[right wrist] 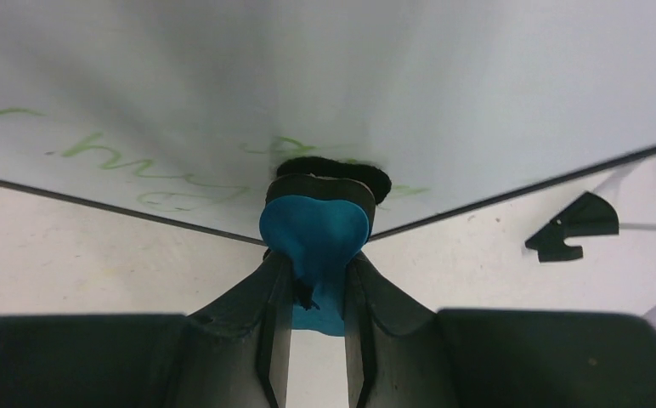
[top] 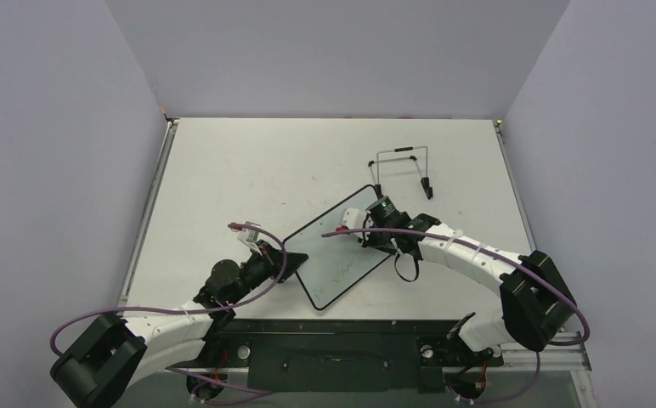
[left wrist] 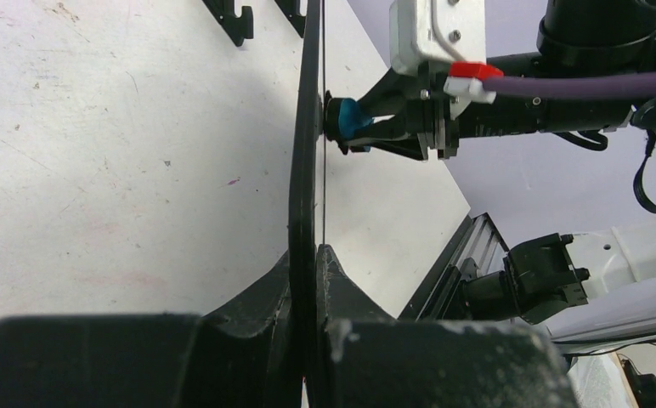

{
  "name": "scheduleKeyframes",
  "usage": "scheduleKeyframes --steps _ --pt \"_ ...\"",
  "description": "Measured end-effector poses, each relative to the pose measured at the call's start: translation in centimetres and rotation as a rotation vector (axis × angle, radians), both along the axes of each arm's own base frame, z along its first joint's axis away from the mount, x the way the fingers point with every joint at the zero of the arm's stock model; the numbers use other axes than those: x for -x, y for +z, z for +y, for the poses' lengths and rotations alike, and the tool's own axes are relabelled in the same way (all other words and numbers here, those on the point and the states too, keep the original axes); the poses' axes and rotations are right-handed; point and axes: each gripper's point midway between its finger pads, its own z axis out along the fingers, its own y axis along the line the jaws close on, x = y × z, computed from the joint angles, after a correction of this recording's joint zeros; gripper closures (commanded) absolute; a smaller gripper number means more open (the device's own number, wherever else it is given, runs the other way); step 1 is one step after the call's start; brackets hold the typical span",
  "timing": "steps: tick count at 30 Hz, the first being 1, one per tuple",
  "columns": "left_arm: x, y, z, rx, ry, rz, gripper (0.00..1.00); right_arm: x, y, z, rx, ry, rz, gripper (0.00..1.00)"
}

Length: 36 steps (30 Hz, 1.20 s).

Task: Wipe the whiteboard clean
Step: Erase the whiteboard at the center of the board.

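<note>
Whiteboard (top: 342,255) sat mid-surface (top: 223,170) with faint green writing (right wrist: 104,149) on it, left jaws clenched on its near-left corner, right jaws grasping a blue eraser (right wrist: 314,225) with its black pad pressed against the board face, wire stand (top: 426,185) just beyond.

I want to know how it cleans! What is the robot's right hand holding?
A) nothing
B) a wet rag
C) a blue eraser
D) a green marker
C: the right hand is shut on a blue eraser, whose dark pad presses on the whiteboard beside the green writing.
</note>
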Motion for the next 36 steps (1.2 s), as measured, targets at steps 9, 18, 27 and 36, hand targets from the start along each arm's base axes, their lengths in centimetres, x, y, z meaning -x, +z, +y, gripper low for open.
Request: scheduleKeyframes --steps 9,18,27,36 --pt "-0.1 -0.1 -0.1 0.002 0.0 0.006 1.0 1.3 0.0 1.6 -0.025 0.075 0.012 1.0" --pt "-0.1 -0.1 -0.1 0.003 0.0 0.005 1.0 0.5 0.1 0.6 -0.021 0.039 -0.004 1.0" --pt "0.0 -0.1 -0.1 0.003 -0.003 0.006 1.0 1.9 -0.1 1.9 -0.026 0.112 0.01 1.0" --pt "0.1 -0.1 -0.2 0.002 -0.008 0.007 1.0 1.0 0.6 0.9 -0.057 0.077 0.0 1.0"
